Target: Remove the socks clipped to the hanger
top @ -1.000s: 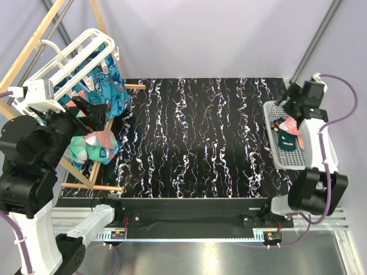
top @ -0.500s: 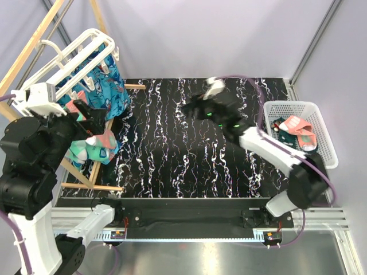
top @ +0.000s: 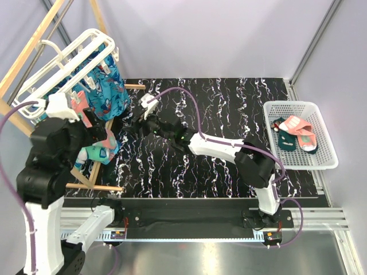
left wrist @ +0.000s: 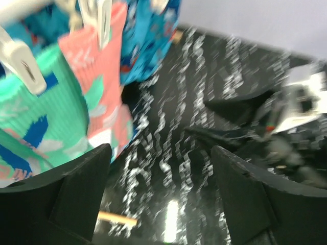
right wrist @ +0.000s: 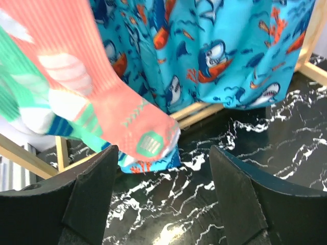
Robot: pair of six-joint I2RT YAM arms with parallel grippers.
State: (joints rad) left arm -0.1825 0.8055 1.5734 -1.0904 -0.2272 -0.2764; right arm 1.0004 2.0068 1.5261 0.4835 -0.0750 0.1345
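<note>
The white hanger [top: 73, 54] hangs at the far left with socks clipped under it. A coral-pink sock [right wrist: 102, 87] hangs beside a mint-green one [left wrist: 46, 117], and a blue patterned cloth hangs behind them. In the left wrist view, white clips [left wrist: 104, 20] pinch the sock tops. My right gripper [right wrist: 163, 178] stands open just below and in front of the coral sock's toe, touching nothing. My left gripper [left wrist: 161, 173] is open too, in front of the coral sock [left wrist: 99, 81], with only table between its fingers. From above, the left gripper [top: 100, 130] and right gripper [top: 131, 127] nearly face each other.
A wooden pole frame [top: 92, 187] carries the hanger and juts over the table's left edge. A white mesh basket [top: 289, 105] at the right holds loose socks [top: 298, 129]. The right arm stretches across the black marbled table [top: 229, 97].
My right arm has swung from the basket at the right across the table to the socks at the left. My left arm has shifted lower, and its jaws have narrowed a little.
</note>
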